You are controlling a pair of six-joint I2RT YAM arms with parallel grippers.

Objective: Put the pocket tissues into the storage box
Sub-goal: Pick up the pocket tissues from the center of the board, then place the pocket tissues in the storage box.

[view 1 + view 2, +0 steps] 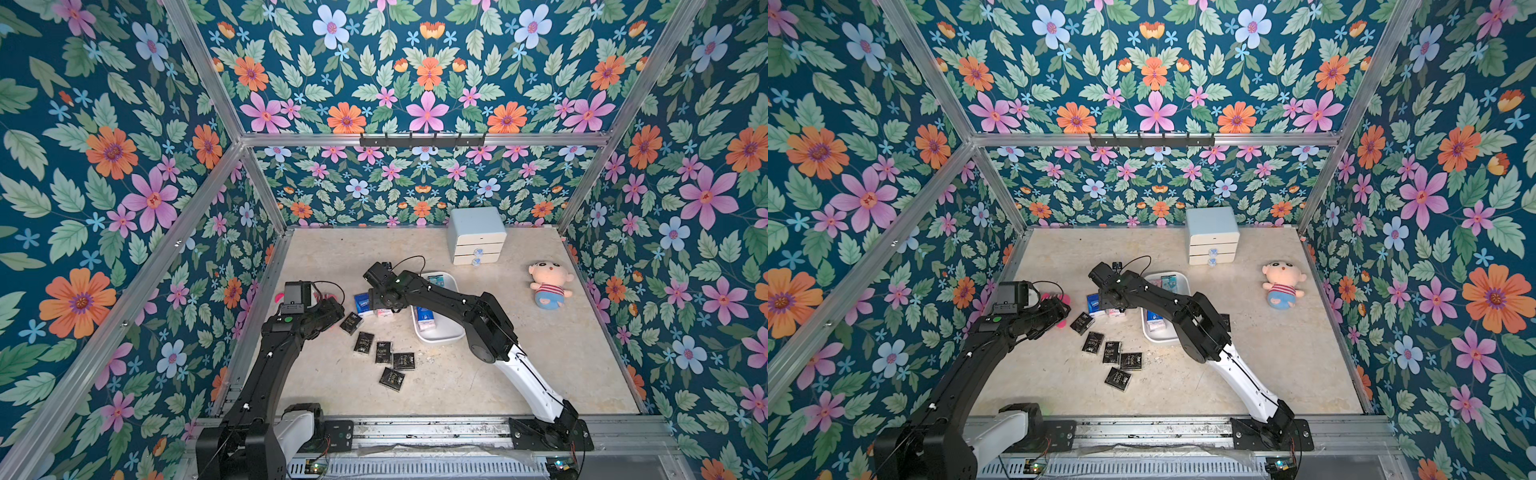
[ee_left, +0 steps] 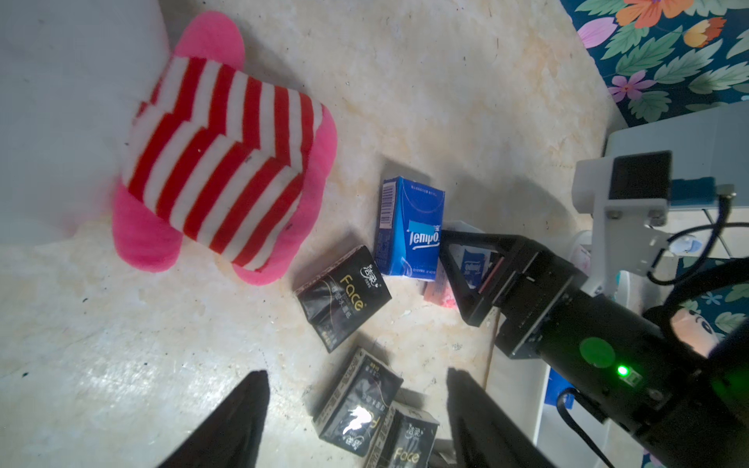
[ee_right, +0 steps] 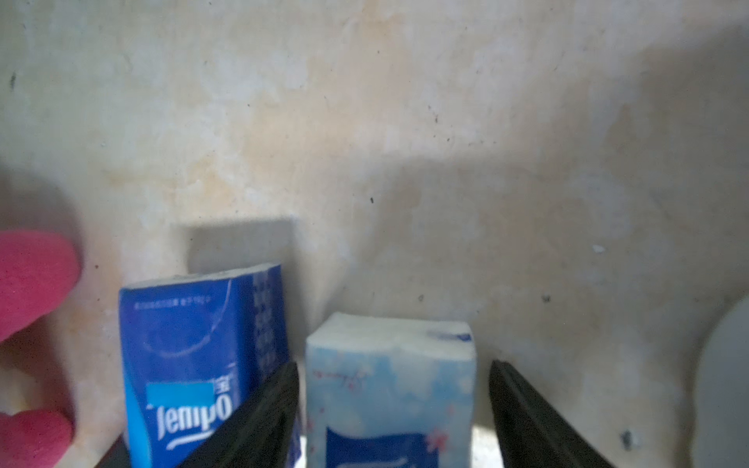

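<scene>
Several black pocket tissues (image 1: 384, 352) lie scattered on the table in front of the storage box (image 1: 440, 338), a white tub with light blue and blue packets (image 1: 424, 316) inside. A dark blue packet (image 3: 194, 364) lies left of the box. Beside it my right gripper (image 3: 391, 372) stands open around a light blue packet (image 3: 389, 397), with a gap at one finger. The packet's lower end is pink. My left gripper (image 2: 356, 375) hangs open over two black packets (image 2: 356, 409) and holds nothing.
A pink plush doll with red and white stripes (image 2: 227, 162) lies beside the left arm. A pale blue drawer cabinet (image 1: 476, 235) stands at the back. Another plush doll (image 1: 548, 284) lies at the right. Flowered walls close in three sides of the table.
</scene>
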